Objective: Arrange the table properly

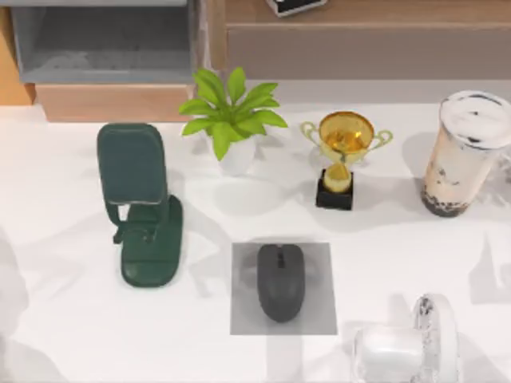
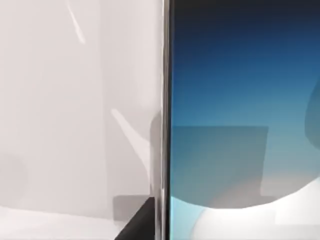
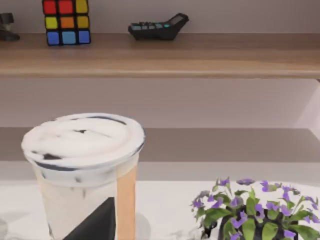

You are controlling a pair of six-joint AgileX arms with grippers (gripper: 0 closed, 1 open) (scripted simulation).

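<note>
A phone stands close before the left wrist camera, so a crooked set-down could topple the green stand on the worktop's left (whether either arm's fingers are open or closed, I cannot tell). The worktop is glossy, so things may slide. It spreads below wooden shelves, carrying a plant, trophy, drink and mouse.

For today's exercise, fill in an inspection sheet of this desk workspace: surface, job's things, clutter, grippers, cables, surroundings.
Surface: white table, glossy.
Job's things: green phone stand upright; mouse on grey mat; a phone close to the left wrist camera.
Clutter: plant, trophy, milk tea cup, purple flowers.
Grippers: a black fingertip at the bottom edge of each wrist view.
Cables: nothing seen.
Surroundings: wooden shelf holding puzzle cube and calculator.
</note>
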